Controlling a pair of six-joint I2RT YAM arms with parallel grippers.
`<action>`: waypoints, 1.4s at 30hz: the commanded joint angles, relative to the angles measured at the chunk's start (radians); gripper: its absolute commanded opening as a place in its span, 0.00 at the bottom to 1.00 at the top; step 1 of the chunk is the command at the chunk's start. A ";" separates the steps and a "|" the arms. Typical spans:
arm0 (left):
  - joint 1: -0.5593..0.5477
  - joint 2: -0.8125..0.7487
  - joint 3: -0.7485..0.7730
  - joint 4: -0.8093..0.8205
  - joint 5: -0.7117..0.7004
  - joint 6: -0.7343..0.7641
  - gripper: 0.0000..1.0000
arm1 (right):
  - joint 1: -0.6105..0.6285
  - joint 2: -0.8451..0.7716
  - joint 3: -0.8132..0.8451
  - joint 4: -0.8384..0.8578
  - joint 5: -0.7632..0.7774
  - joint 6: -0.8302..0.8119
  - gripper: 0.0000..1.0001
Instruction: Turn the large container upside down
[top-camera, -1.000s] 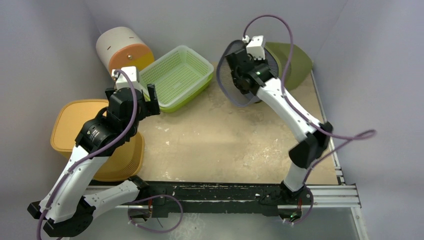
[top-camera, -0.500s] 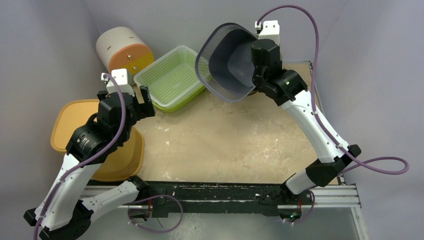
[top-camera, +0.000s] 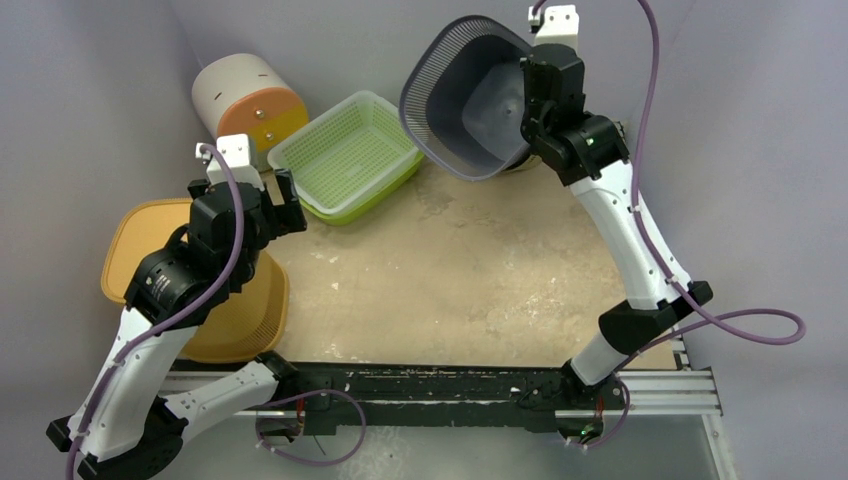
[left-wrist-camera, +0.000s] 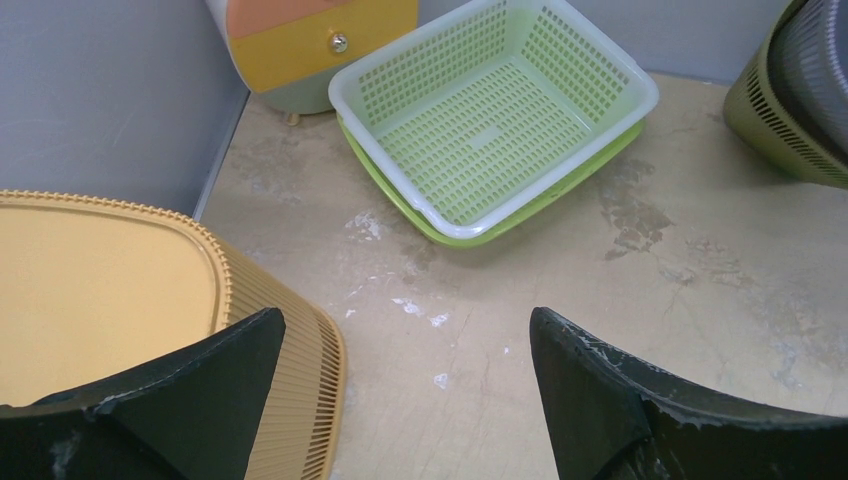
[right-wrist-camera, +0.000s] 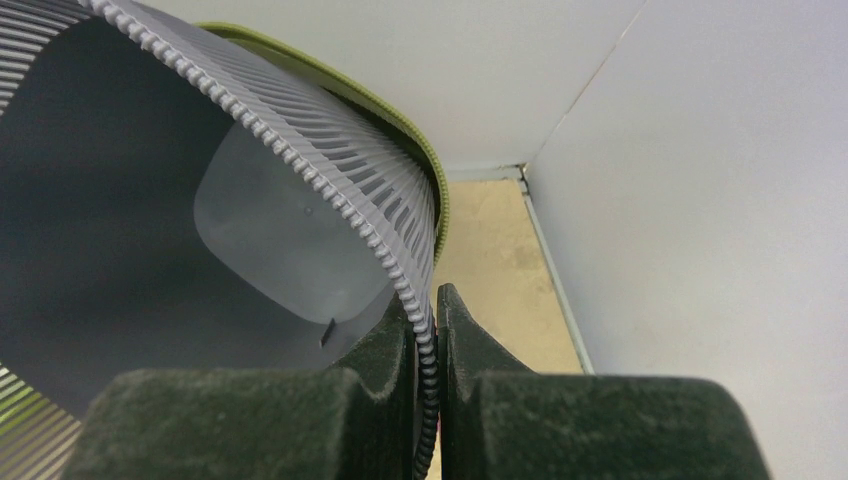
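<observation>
The large container (top-camera: 465, 100) is a grey slatted basket, held off the table at the back and tipped on its side, its mouth facing left and toward the camera. My right gripper (top-camera: 528, 108) is shut on its right rim. In the right wrist view the ribbed rim runs between the two pads of the right gripper (right-wrist-camera: 428, 322), and the grey container's inside (right-wrist-camera: 150, 200) fills the left. My left gripper (top-camera: 283, 195) hovers open and empty above the table, apart from the grey basket. The left wrist view shows the left gripper (left-wrist-camera: 405, 315) with its fingers spread wide.
An upside-down yellow basket (top-camera: 150, 250) sits under my left arm, seen as the yellow basket (left-wrist-camera: 90, 290) by the left finger. A green mesh tray (top-camera: 345, 150) and a round drawer unit (top-camera: 245, 100) stand at the back left. An olive basket (right-wrist-camera: 400, 120) lies behind the grey one.
My right arm has lifted the grey container off the table and swung it up toward the back wall, tipping its mouth sideways. My left arm has drawn back slightly to the left.
</observation>
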 joint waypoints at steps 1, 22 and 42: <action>-0.002 0.008 0.054 -0.006 -0.023 -0.005 0.90 | -0.054 -0.053 0.105 0.237 -0.002 -0.004 0.00; -0.002 0.019 0.051 -0.004 -0.035 -0.002 0.90 | -0.136 -0.129 0.189 0.428 -0.168 -0.051 0.00; -0.001 0.060 0.168 0.002 -0.116 0.022 0.90 | -0.134 -0.361 -0.016 0.281 -0.699 0.181 0.00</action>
